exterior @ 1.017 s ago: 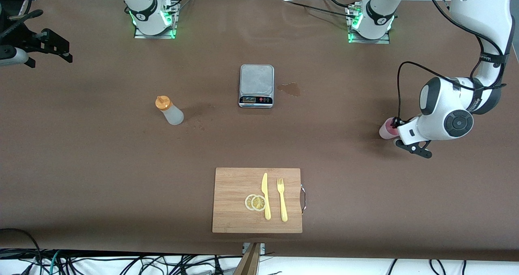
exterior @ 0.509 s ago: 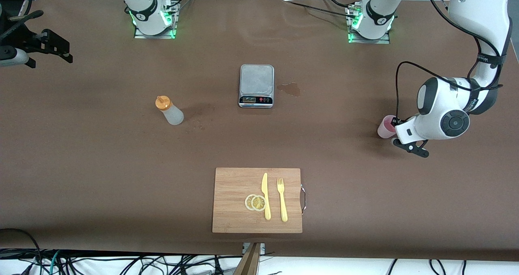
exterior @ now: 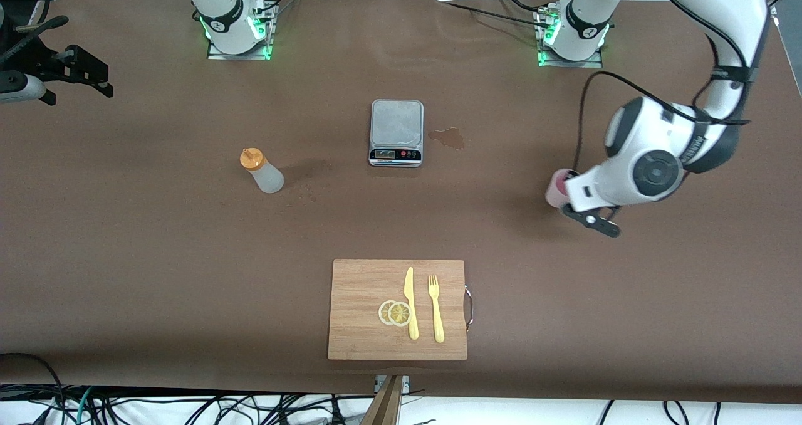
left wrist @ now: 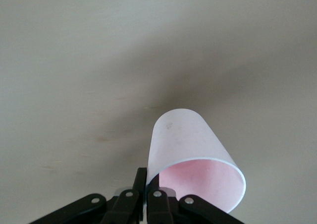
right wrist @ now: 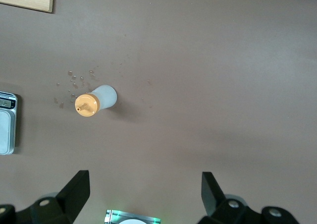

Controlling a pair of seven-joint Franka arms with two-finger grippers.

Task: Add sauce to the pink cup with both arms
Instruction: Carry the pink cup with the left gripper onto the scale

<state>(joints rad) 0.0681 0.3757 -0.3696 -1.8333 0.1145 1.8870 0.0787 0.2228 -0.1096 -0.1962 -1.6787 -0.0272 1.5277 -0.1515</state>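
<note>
The pink cup (exterior: 555,188) hangs above the table toward the left arm's end, held about upright. My left gripper (left wrist: 147,187) is shut on its rim (left wrist: 198,160), one finger inside and one outside. In the front view the left hand (exterior: 586,193) covers part of the cup. The sauce bottle (exterior: 263,172), whitish with an orange cap, stands upright toward the right arm's end, beside the scale. It also shows in the right wrist view (right wrist: 96,101). My right gripper (right wrist: 143,192) is open and empty, held high at the table's edge (exterior: 88,74), waiting.
A grey scale (exterior: 396,131) sits mid-table with a wet stain (exterior: 447,138) beside it. A wooden cutting board (exterior: 363,287) lies nearer the front camera, with a yellow knife (exterior: 410,303), a fork (exterior: 435,309) and lemon slices (exterior: 395,313).
My left arm has carried the pink cup away from the left arm's end, toward the middle of the table. The bottle and the right arm have not moved.
</note>
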